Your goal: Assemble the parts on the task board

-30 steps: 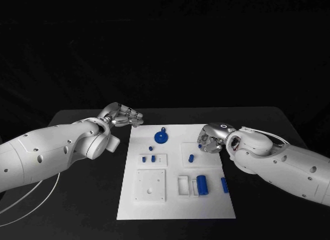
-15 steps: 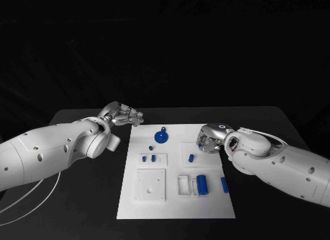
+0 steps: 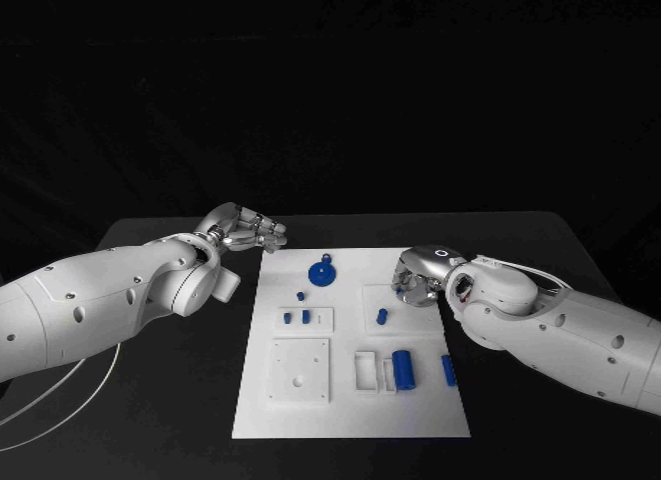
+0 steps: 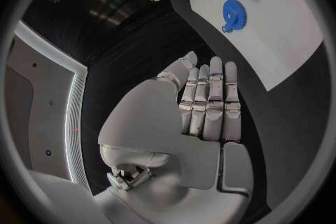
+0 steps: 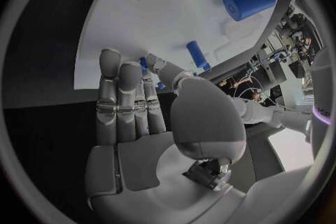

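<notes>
While the board (image 3: 352,345) lies flat in the middle of the worktop (image 3: 157,410), we see the left robot hand (image 3: 245,230) just off the board's far left corner, over the dark surface; the left wrist view shows its fingers (image 4: 210,95) straight and side by side with nothing in them. The right robot hand (image 3: 421,279) sits at the board's right edge, near the far end. In the right wrist view its fingers (image 5: 126,101) stretch out over the board while the thumb bends toward a small blue piece (image 5: 145,64) at the fingertips; we cannot tell whether that piece is pinched or merely lies beneath. On the board we make out a blue gear (image 3: 322,273) near the far edge, a small blue peg (image 3: 382,316) on a raised white square beside the right hand, two short blue pieces (image 3: 297,318) on a white block toward the left edge, a blue cylinder (image 3: 404,369) lying beside a white frame nearer the near end, and a slim blue bar (image 3: 448,370) by the right edge.
</notes>
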